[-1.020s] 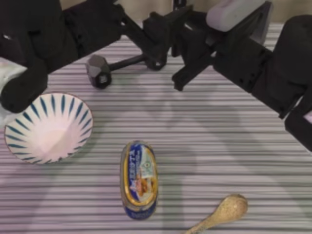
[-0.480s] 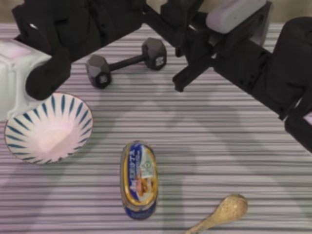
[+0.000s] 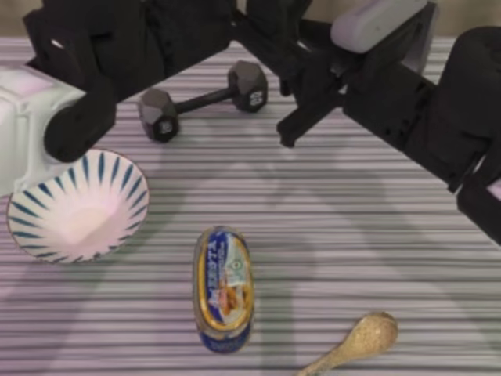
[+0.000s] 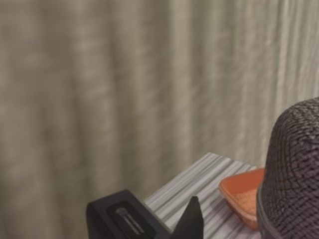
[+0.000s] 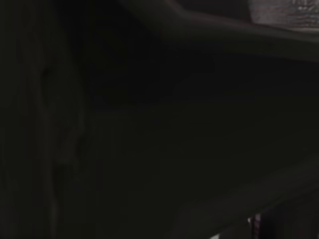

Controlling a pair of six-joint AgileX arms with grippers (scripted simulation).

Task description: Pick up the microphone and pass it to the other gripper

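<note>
Two grippers crowd together at the table's far edge: left gripper (image 3: pixel 262 23) and right gripper (image 3: pixel 301 82), tips nearly meeting above the dumbbell (image 3: pixel 205 100). Microphone (image 4: pixel 294 174): only its grey mesh head shows, in the left wrist view, very close to that camera and just beside the one dark left finger (image 4: pixel 190 219) that shows. From above it is hidden among the black links. Judgement: it sits at the left fingers, mid-handover. Whether either gripper's fingers are apart, together or clamped, I cannot tell. The right wrist view is dark. Risks: if one side lets go before the other has a firm hold, the microphone drops onto the dumbbell or rolls off the far edge. With the tips this close, a small misalignment could knock the slim handle askew or make the fingers collide.
</note>
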